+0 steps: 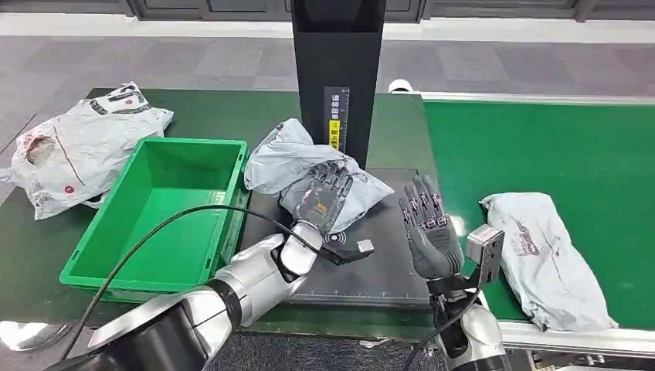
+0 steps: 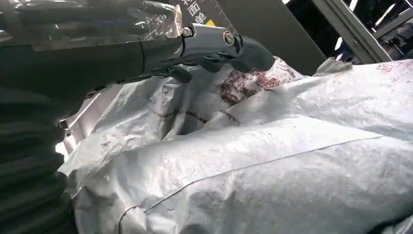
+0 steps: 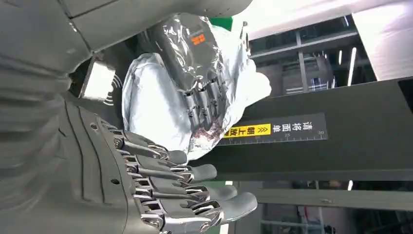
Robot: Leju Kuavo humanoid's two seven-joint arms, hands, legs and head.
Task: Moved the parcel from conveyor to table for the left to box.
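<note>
A crumpled grey parcel lies on the black weighing plate at the foot of the black post. My left hand rests flat on top of this parcel with its fingers stretched out over it; the left wrist view shows the fingers lying along the parcel. My right hand stands upright just right of the parcel, fingers apart and holding nothing. In the right wrist view, the right hand is apart from the parcel and the left hand.
A green bin stands left of the plate, with nothing in it. A second grey parcel lies on the green conveyor at the right. A white parcel lies on the table's far left.
</note>
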